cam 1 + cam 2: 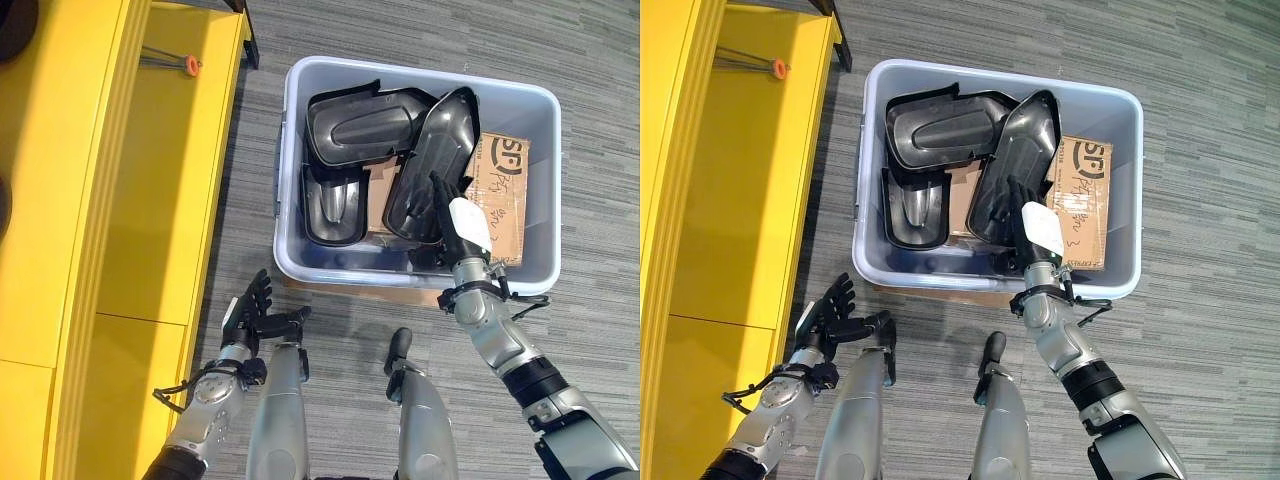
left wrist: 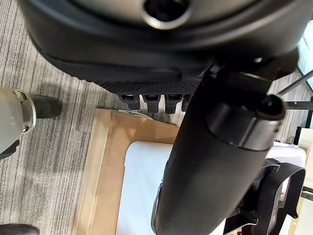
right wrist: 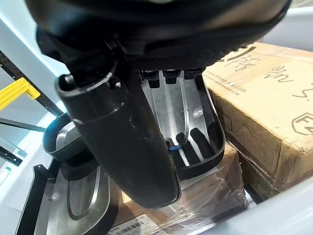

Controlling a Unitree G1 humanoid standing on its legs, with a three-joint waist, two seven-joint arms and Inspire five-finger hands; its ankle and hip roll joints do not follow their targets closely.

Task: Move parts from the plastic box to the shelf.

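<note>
Right robot hand is down in the box now, fingers laid straight along the near end of the long part, the black shell leaning across the middle, and from the wrist view nothing is curled round it, so I call it released, touching at most. To do this well I want the thumb under the part's raised rim and the fingers over its back before I close, then lift straight up so its far end clears the dome part it overlaps and the box wall on the shelf side. The small part sits just beside it and could snag. Then it's a long carry across to the yellow shelf on my left. Left robot hand hangs low by the floor, just outside the box's near left corner, fingers spread and relaxed, holding nothing. Hard to read: the right thumb blocks much of its own wrist view, so I cannot tell whether the fingertips actually press the part. The carton hides whatever lies beneath it, and the shelf runs out of view.
</note>
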